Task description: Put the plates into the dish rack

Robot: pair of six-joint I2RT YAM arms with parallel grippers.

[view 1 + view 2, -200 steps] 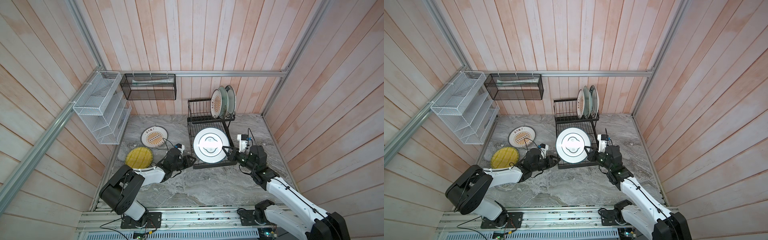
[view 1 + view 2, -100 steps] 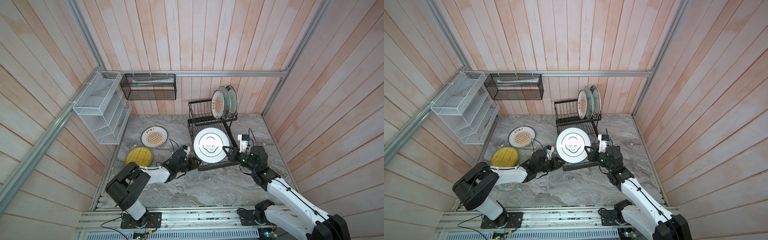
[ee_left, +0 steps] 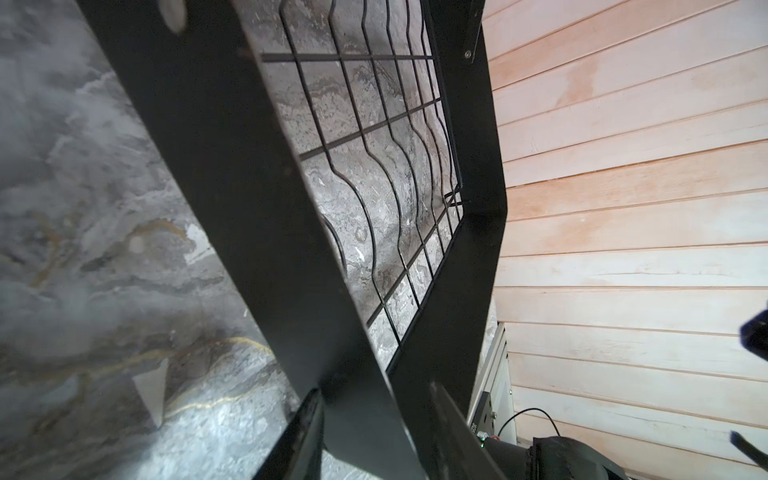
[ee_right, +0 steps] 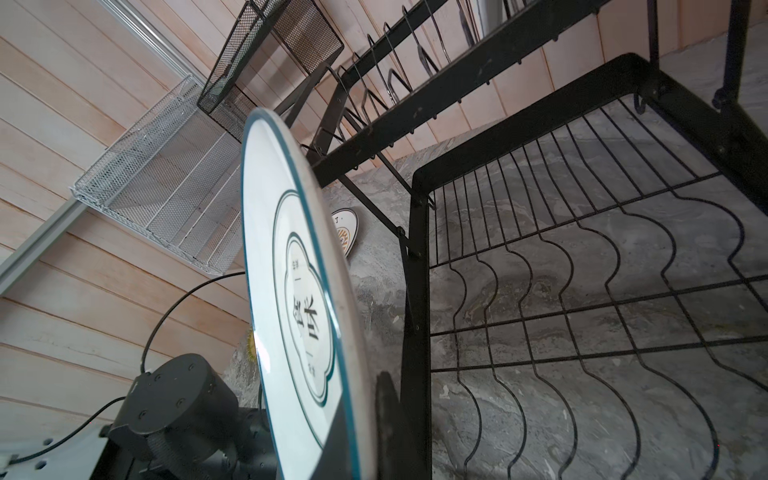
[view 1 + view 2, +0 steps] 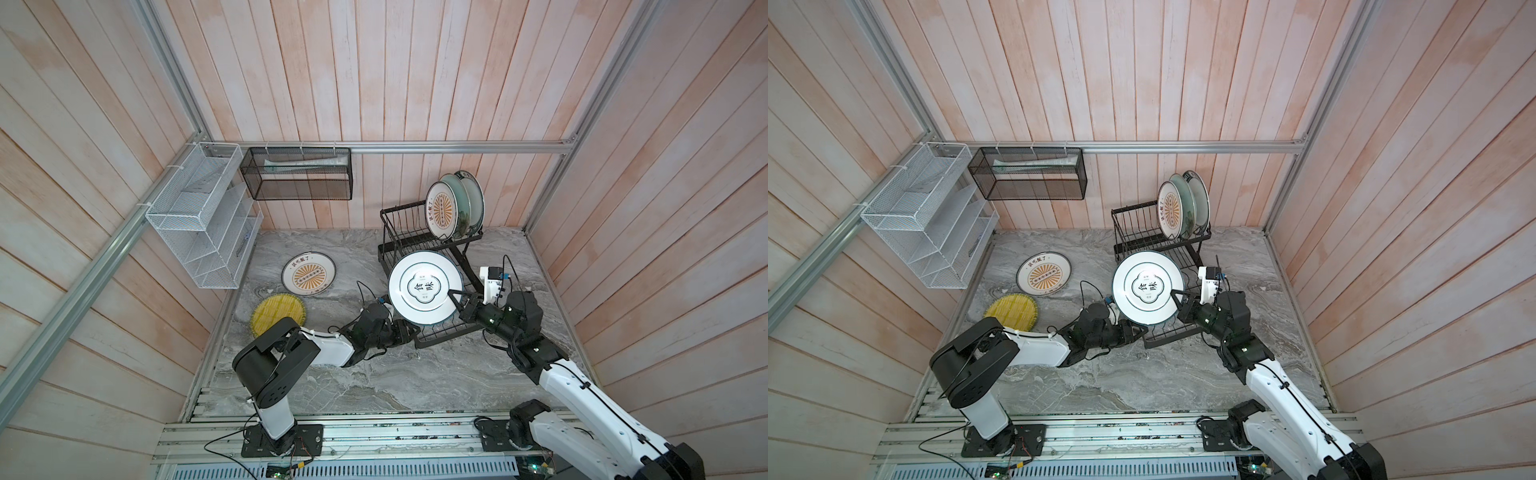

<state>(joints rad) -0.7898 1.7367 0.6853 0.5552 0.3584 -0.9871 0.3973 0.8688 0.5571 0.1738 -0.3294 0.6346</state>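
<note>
Over the wavy wire lower tray of the dish rack (image 5: 446,330), the right gripper (image 5: 455,301) pinches the rim of the glossy, tilted green-ringed plate (image 5: 424,289). The left gripper (image 3: 374,419) pushes against the rack's flat black frame bar, its fingers partly out of frame.

Covered, cropped, blurred

In both top views the white green-ringed round plate (image 5: 424,289) (image 5: 1148,287) covers much of the lower tray of the black wire two-tier dish rack (image 5: 405,232); the left claw (image 5: 410,332), at the plate's seven o'clock, is too dark to read. In the left wrist view its fingers (image 3: 303,436) are blurred and cropped; in the right wrist view the plate hides most of the orange-sunburst plate (image 4: 347,232).
</note>
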